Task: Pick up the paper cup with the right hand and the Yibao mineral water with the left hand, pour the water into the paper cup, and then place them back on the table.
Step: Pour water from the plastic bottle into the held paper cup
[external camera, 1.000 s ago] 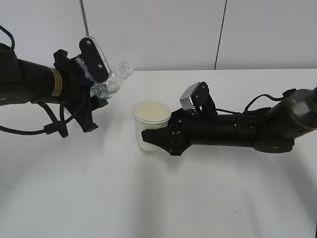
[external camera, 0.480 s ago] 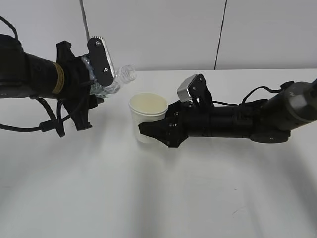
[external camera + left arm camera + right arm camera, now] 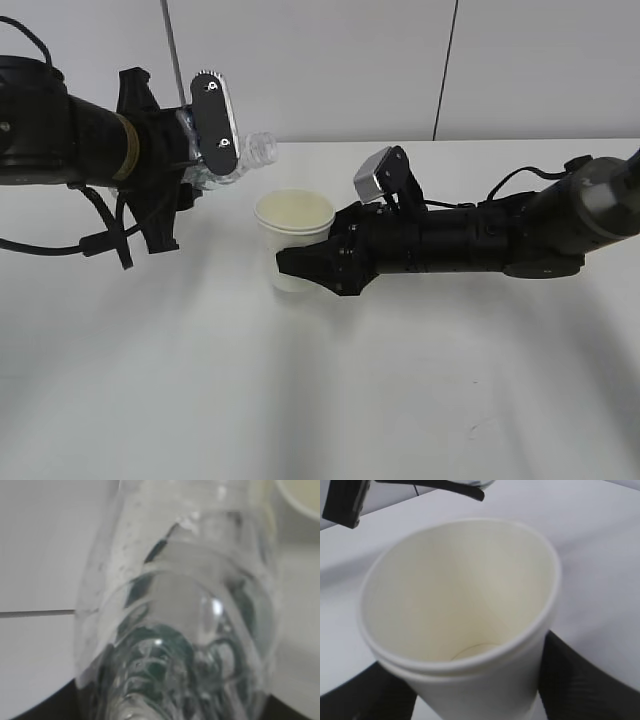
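My left gripper (image 3: 213, 148) is shut on the Yibao mineral water bottle (image 3: 245, 157), held in the air and tilted, its open neck pointing right, up and left of the cup. In the left wrist view the clear bottle (image 3: 180, 610) fills the frame, water and dark green label showing through. My right gripper (image 3: 305, 268) is shut on the cream-white paper cup (image 3: 294, 228), upright, held just above the white table (image 3: 320, 400). In the right wrist view the cup (image 3: 465, 605) is seen from above, its inside dry, with black fingers (image 3: 580, 680) on both sides.
Behind the table stands a pale wall with two dark vertical seams (image 3: 446, 60). Black cables (image 3: 100, 240) hang under the left arm. The right arm (image 3: 480, 240) lies low over the table's right half.
The left gripper has risen and moved right with the bottle, bringing its neck closer to the cup. The right gripper has shifted the cup slightly left and up.
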Motion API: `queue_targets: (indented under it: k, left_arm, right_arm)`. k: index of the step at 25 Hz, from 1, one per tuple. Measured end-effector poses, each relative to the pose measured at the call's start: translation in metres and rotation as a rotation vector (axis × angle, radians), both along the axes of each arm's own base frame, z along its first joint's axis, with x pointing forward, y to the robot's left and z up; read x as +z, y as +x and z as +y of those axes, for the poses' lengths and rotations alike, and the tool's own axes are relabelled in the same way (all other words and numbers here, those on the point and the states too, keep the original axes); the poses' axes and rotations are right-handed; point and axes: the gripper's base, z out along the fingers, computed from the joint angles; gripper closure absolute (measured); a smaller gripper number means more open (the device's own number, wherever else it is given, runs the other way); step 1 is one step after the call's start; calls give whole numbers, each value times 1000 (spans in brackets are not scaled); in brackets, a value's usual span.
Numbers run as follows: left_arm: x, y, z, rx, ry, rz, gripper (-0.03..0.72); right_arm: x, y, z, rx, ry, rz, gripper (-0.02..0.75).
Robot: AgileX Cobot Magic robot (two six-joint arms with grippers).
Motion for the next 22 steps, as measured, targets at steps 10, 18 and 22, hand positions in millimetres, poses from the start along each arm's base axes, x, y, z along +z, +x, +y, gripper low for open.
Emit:
queue_targets:
  k: [10, 18, 22]
  left_arm:
    - [1, -2, -3, -33, 113, -39, 353]
    - [3, -3, -6, -52, 174, -65, 353]
    - [4, -3, -5, -59, 210, -81, 353]
  right_arm:
    - [0, 0, 0, -1, 3, 13, 216]
    - [2, 0, 2, 32, -9, 22, 216]
    - [3, 0, 3, 56, -19, 35, 216]
